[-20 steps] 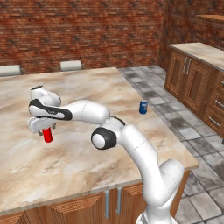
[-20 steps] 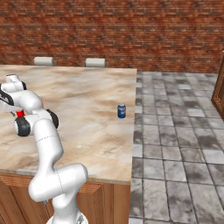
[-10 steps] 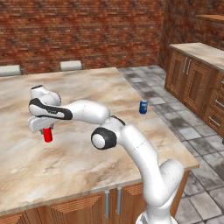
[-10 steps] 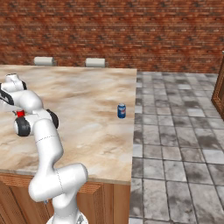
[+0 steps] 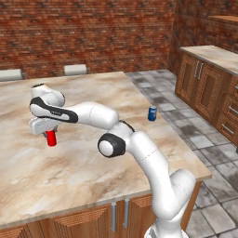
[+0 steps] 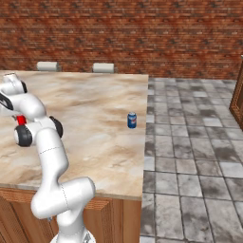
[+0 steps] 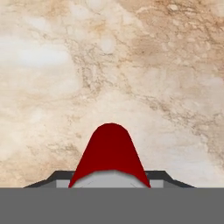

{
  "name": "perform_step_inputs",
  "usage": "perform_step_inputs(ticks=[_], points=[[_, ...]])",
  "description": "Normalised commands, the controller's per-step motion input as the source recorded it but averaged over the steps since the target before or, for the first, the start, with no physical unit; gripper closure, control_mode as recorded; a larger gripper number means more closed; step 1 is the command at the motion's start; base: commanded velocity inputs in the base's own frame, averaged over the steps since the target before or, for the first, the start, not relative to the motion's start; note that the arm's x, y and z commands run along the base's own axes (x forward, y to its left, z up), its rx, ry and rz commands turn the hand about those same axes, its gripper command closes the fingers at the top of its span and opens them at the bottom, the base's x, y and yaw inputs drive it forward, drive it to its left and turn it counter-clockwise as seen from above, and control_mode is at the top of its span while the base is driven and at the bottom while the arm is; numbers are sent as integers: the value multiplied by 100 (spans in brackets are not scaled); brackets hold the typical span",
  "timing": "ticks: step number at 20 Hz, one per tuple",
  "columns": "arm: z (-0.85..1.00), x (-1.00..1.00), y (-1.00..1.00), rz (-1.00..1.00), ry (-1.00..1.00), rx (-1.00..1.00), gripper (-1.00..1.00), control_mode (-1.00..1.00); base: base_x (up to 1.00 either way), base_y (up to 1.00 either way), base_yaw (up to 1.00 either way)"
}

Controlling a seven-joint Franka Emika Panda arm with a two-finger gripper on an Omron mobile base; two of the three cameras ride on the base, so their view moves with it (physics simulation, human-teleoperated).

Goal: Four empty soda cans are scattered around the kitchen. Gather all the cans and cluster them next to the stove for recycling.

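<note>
A red soda can [image 5: 51,139] is held upright just above the marble island counter [image 5: 93,172], towards its left side. My gripper [image 5: 49,134] reaches down over the can from above and is shut on it. In the hand view the soda can [image 7: 111,151] sits between the fingertips [image 7: 52,178], its silver top close to the camera. From the right base view the soda can [image 6: 21,120] peeks out red behind the arm, under the gripper [image 6: 19,116]. The stove is out of view.
A small blue can [image 5: 152,113] stands near the counter's right edge, also seen as the blue can [image 6: 132,120]. Two stool backs [image 5: 75,69] line the far side. Wooden cabinets [image 5: 209,88] stand to the right across the tiled floor [image 6: 190,156].
The jaws have closed on the red can. Arm and can have risen a little; the base stands where it was.
</note>
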Motion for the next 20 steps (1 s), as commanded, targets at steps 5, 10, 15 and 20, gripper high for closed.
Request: perform_step_inputs(ticks=[5, 10, 15, 20], points=[[35, -41, -37, 0, 0, 0, 100, -100, 0, 0, 0], [14, -46, -52, 0, 0, 0, 100, -100, 0, 0, 0], [-17, -36, -60, 0, -9, 0, 100, -100, 0, 0, 0], [-45, -32, -56, 0, -21, 0, 100, -100, 0, 0, 0]])
